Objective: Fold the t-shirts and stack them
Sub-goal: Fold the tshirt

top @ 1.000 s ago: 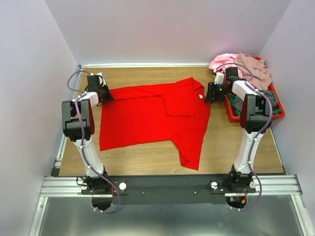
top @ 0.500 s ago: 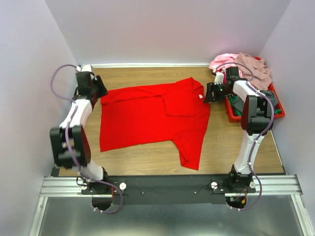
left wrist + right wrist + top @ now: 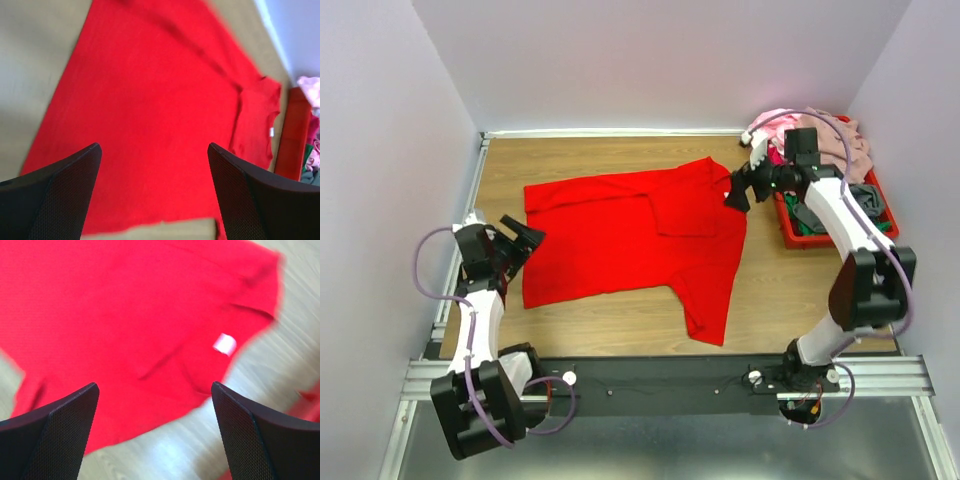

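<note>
Plainly, the bright red soft fabric t-shirt (image 3: 630,235) lay spread out

It rested on the brown wooden table (image 3: 620,320). The black two-finger left gripper (image 3: 523,240) gaped wide at its left edge. The black two-finger right gripper (image 3: 738,188), equally spread, hung by its collar, near the rigid red plastic tray (image 3: 788,232).

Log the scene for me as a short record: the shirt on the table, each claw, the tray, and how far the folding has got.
red t-shirt: spread out on the table, white neck label showing
left claw: open, empty, at the shirt's left edge
right claw: open, empty, by the collar end near the label
tray: red, far right, heaped with a pink shirt, mauve-beige shirt and grey shirt
progress: no folded stack in view
</note>
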### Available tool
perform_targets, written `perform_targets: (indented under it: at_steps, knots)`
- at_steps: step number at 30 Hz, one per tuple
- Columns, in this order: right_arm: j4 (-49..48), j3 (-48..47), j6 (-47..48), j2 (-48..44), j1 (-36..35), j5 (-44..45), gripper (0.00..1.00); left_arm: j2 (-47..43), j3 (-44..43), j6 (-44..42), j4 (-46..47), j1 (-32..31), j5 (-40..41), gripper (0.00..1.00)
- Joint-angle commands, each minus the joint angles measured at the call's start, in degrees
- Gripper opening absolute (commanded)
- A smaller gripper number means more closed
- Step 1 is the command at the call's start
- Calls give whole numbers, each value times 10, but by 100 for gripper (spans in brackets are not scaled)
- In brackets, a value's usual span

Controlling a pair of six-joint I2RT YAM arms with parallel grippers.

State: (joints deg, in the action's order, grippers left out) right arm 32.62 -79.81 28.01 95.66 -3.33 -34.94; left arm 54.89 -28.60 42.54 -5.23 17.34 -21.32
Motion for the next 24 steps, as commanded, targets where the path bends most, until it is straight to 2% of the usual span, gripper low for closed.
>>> perform_targets:
  at_steps: [1,2,3,4,5,6,7,8,9,11,18,24]
  knots:
    - [-59,153,144,-132,-13,-176,100,8,-35,47,-145,-35,44,94]
    - [-59,179,168,-150,-14,-228,100,17,-44,47,-172,-48,44,94]
    - [-56,202,184,-171,-15,-303,100,24,-58,50,-225,-76,80,90]
    - [-55,228,201,-174,-34,-320,99,37,-63,54,-246,-89,104,89]
    - [-44,235,221,-175,-47,-320,97,40,-62,57,-270,-102,110,88]
    - [6,241,262,-175,-63,-301,95,41,-59,74,-282,-110,117,80]
    - [13,248,294,-178,-81,-283,94,38,-53,82,-287,-116,120,78]
    - [12,263,305,-180,-105,-264,91,32,-47,89,-290,-131,130,74]
    - [12,264,304,-177,-112,-245,91,32,-41,96,-297,-133,141,65]
    - [10,257,283,-160,-113,-233,89,42,-37,106,-306,-140,167,61]
    - [10,228,245,-122,-112,-181,90,121,-38,162,-300,-151,209,61]
    - [8,226,243,-116,-113,-156,90,142,-33,175,-301,-166,208,64]
